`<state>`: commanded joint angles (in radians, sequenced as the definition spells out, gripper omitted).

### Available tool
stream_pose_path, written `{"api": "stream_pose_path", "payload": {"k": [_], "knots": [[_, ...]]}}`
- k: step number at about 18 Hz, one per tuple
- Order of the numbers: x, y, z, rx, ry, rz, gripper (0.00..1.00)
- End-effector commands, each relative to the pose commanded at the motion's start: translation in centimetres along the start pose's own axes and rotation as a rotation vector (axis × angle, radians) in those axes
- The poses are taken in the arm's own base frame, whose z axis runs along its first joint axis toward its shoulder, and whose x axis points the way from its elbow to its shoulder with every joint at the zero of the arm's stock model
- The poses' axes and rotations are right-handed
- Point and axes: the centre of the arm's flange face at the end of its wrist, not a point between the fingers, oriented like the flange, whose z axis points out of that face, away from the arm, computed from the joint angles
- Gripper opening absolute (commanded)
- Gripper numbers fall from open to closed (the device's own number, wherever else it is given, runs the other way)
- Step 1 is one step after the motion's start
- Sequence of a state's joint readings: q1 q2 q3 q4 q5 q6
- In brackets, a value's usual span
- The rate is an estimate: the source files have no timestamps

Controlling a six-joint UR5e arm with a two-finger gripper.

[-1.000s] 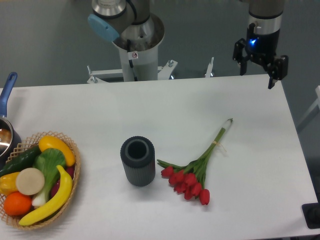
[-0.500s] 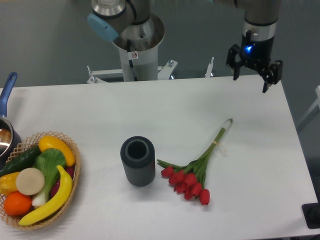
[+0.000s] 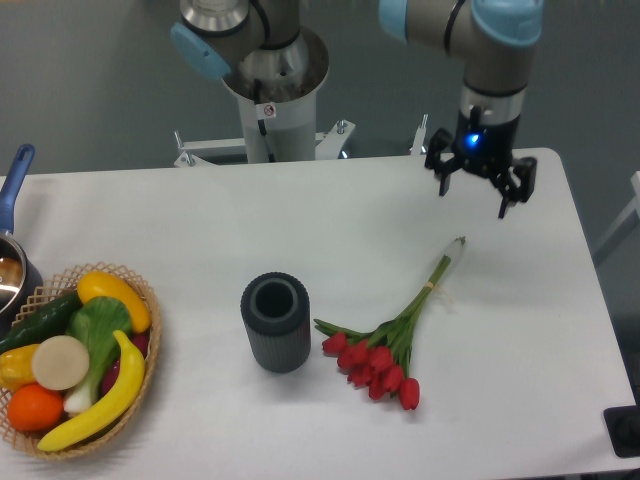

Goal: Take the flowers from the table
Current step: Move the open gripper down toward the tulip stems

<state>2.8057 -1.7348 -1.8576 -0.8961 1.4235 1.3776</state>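
The flowers (image 3: 392, 345) lie diagonally on the tabletop (image 3: 330, 230), stems toward the far right (blooms nearest the vase (image 3: 275, 322), seemingly empty); gripper (image 3: 474, 190) fingers apart above.

single fixed camera, high front view, angled down across whole table (image 3: 200, 215), facing robot base (image 3: 272, 95)

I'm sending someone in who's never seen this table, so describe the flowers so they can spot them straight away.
On the white table, look right of the dark grey ribbed vase standing near the middle. The flowers lie flat beside it: red tulip heads toward the front edge, thin green stems pointing back toward the gripper. They are the only red blooms here; the basket of produce sits far left.
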Motion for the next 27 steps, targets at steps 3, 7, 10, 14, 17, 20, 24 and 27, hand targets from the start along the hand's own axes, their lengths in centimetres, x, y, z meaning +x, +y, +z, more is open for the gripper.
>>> {"api": "stream_pose_path", "payload": {"k": [3,7,10,14,17,20,24,27], "knots": [[0.2,-0.8,2.8,-0.006,0.020,-0.058,1.00],[0.5,-2.1,6.4,-0.015,0.078,-0.036,1.00],[0.5,-2.4,7.9,-0.018,0.100,-0.032,1.00],[0.4,-3.3,11.1,-0.026,0.142,-0.010,1.00],[0.3,-3.4,12.1,-0.027,0.155,-0.010,1.00],[-0.3,-3.8,13.3,-0.028,0.165,-0.006,1.00],[-0.5,-3.8,14.6,-0.031,0.181,-0.008,1.00],[-0.8,-4.2,15.1,-0.029,0.180,-0.002,0.96]]}}
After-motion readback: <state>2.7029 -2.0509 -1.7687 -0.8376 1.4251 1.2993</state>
